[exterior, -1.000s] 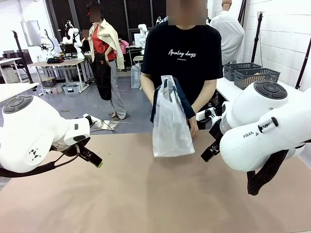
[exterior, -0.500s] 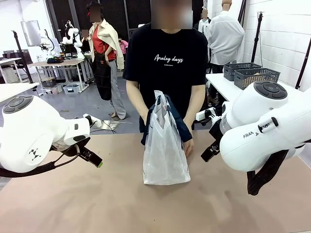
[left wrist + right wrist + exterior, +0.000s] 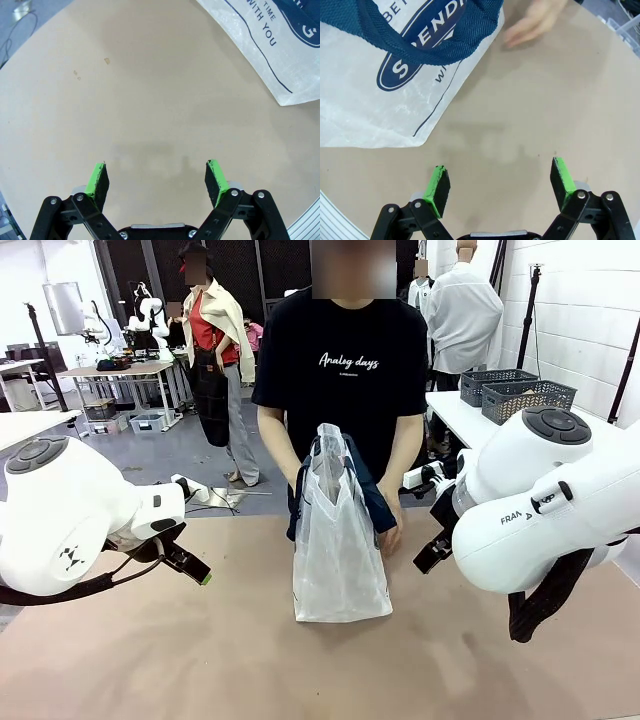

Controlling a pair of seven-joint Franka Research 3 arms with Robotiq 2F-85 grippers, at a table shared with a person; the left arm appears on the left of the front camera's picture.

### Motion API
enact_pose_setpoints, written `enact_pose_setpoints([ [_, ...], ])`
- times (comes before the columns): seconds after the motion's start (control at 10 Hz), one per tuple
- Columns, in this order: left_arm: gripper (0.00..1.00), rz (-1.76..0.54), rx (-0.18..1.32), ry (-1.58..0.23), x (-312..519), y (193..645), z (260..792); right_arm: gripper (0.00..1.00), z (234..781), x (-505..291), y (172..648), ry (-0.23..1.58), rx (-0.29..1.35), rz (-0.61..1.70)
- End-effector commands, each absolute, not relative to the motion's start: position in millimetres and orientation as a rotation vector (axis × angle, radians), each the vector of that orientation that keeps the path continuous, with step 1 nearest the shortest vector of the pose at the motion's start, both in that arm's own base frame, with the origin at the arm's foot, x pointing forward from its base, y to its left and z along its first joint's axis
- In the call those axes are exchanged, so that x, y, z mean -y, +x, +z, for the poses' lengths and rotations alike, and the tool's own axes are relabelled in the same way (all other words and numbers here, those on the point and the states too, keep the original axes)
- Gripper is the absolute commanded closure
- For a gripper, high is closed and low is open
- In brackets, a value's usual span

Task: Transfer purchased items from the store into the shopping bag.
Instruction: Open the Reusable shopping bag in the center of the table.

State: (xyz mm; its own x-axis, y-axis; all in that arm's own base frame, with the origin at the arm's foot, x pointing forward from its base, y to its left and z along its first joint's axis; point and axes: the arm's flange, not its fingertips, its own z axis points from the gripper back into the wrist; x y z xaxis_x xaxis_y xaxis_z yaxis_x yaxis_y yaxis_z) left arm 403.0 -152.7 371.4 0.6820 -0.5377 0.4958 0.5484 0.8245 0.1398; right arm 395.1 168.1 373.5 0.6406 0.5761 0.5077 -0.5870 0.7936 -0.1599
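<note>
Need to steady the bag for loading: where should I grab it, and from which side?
Probably a navy handle near the bag's top, coming from the robot's right with the right end effector. The bag stands upright, its film looks limp, and the strap loop drapes down that side. Mind the person's hand there.

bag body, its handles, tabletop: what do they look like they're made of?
shopping bag: thin translucent whitish plastic film, crinkled, navy print.
handles: dark navy woven webbing, weave visible.
table: smooth matte beige top, probably laminate or board; can't tell which.
</note>
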Motion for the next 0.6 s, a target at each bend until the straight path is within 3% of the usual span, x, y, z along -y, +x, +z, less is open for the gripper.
enact_pose_setpoints([
  [0.0, 0.0, -0.606, 0.55, -0.021, 151.3, 403.5, 371.4, 0.0, 373.5, -168.0, 395.1, 0.021, 0.572, 0.663],
  [0.5, 0.0, -0.606, 0.55, -0.021, 151.3, 403.5, 371.4, 0.0, 373.5, -168.0, 395.1, 0.021, 0.572, 0.663],
])
